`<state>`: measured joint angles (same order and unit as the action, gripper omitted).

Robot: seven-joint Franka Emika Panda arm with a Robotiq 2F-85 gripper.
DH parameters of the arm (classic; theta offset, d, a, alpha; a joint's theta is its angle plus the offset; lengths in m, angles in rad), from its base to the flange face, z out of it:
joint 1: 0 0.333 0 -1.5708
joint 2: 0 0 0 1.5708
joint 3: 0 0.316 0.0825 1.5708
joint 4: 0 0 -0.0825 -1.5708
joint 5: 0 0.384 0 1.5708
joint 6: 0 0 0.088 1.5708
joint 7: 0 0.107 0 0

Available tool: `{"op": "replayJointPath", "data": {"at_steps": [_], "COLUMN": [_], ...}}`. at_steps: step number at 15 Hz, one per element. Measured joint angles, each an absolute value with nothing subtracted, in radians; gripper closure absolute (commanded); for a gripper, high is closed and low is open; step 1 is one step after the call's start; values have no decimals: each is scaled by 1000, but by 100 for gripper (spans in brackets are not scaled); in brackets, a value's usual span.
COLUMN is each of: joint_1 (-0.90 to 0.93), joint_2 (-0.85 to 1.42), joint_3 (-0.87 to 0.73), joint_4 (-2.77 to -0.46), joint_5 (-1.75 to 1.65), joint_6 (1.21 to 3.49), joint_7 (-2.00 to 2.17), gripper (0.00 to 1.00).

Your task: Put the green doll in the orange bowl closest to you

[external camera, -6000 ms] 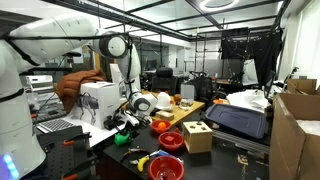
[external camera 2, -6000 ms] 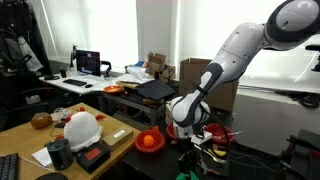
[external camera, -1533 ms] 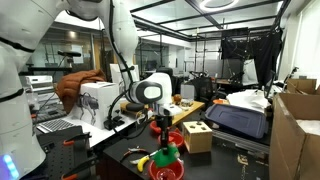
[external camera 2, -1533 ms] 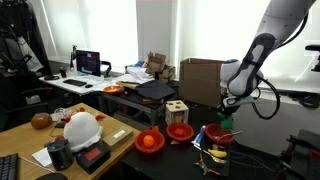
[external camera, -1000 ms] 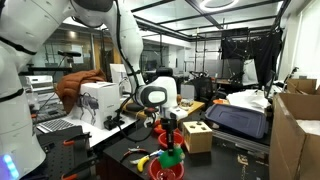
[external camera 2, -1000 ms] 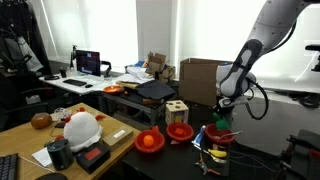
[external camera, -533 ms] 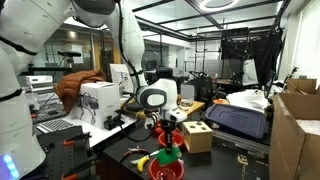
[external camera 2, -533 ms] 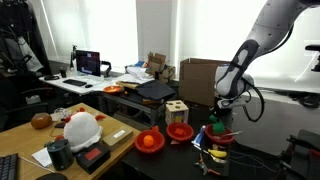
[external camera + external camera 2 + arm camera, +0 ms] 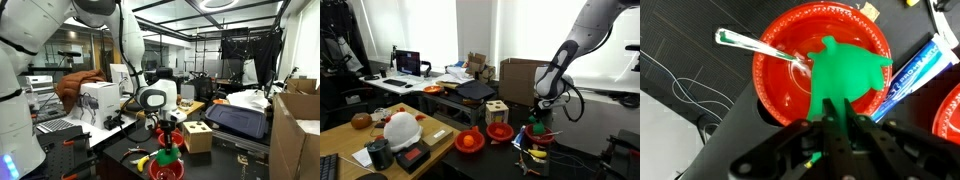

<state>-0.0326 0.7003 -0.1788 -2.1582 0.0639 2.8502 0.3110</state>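
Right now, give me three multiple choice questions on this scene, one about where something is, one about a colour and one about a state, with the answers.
1. Where is the green doll?
A. On the floor.
B. Over the orange bowl, held by the tool.
C. Inside a cardboard box.

2. What colour is the tube beside that bowl in the wrist view?
A. Black.
B. Yellow.
C. Blue and white.

3. How is the tool?
A. Shut on the green doll.
B. Open and empty.
C. Out of view.

Answers:
1 B, the doll overlaps the bowl's inside in the wrist view.
2 C, its blue and white body shows.
3 A, the tool pinches the doll's lower end.
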Motion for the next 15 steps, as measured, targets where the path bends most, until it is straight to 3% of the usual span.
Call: {"op": "replayJointPath", "data": {"at_steps": [5,6,7,9,15], "joint_1": [-30,-27,-20,-1,80], "joint_2": [715,720,726,738,752], "joint_3": [-185,-188,-195,-213,-293], "joint_4": [-2159,-2159,-2159,-2160,-2163], "joint_5": [61,58,54,46,17], "joint_6": [2847,2847,2847,2846,2846], "joint_7": [299,299,299,299,301], "gripper": [97,85,63,58,13]}}
